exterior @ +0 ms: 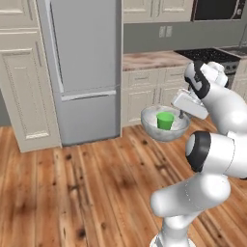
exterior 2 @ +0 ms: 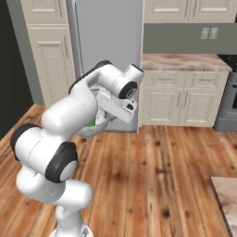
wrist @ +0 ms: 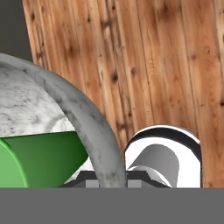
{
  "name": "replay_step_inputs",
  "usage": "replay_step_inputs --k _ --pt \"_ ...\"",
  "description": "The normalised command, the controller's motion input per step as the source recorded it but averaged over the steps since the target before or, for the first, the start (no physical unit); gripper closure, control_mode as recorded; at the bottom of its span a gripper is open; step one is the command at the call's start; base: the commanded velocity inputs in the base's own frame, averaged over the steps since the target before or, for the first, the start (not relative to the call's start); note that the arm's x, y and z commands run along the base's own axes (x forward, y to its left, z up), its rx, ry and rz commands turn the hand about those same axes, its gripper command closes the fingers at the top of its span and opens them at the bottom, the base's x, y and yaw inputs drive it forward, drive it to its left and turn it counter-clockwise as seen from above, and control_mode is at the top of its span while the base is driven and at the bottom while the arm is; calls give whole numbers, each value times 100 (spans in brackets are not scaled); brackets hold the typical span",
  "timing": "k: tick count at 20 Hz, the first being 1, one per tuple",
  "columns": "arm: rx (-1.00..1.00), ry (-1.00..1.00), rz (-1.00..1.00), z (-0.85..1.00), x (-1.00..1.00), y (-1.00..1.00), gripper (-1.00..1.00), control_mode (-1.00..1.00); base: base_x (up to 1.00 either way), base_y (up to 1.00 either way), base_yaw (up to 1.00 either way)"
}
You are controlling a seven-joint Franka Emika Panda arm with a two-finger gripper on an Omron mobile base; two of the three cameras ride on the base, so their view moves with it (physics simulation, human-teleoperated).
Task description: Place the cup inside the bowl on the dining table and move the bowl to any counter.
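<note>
The speckled grey-white bowl [exterior: 159,134] hangs in the air above the wooden floor, in front of the fridge. The small green cup [exterior: 165,120] stands upright inside it. My gripper [exterior: 182,115] is shut on the bowl's right rim. In the hand view the grey rim [wrist: 87,118] curves down between my fingertips, with the cup [wrist: 39,159] just inside it. From the right base view my arm covers most of the bowl [exterior 2: 95,131], and a sliver of the green cup [exterior 2: 91,123] shows. The counter [exterior: 149,60] lies ahead, right of the fridge. A corner of the dining table [exterior 2: 227,196] is at lower right.
A tall grey fridge [exterior: 84,67] stands straight ahead, with cream tall cabinets [exterior: 24,72] to its left. A dark stove [exterior: 207,54] adjoins the counter [exterior 2: 185,61] on the right. Wall cabinets hang above the counter. Open wooden floor [exterior: 96,183] stretches between me and the cabinets.
</note>
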Motion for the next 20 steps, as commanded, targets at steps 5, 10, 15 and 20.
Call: replay_step_inputs --k 5,10,15,20 --pt "0 0 0 0 0 0 100 100 58 21 0" --pt "0 0 0 0 0 0 100 100 60 21 0" --pt "0 0 0 0 0 0 100 100 62 22 0" --pt "0 0 0 0 0 0 100 100 64 19 0"
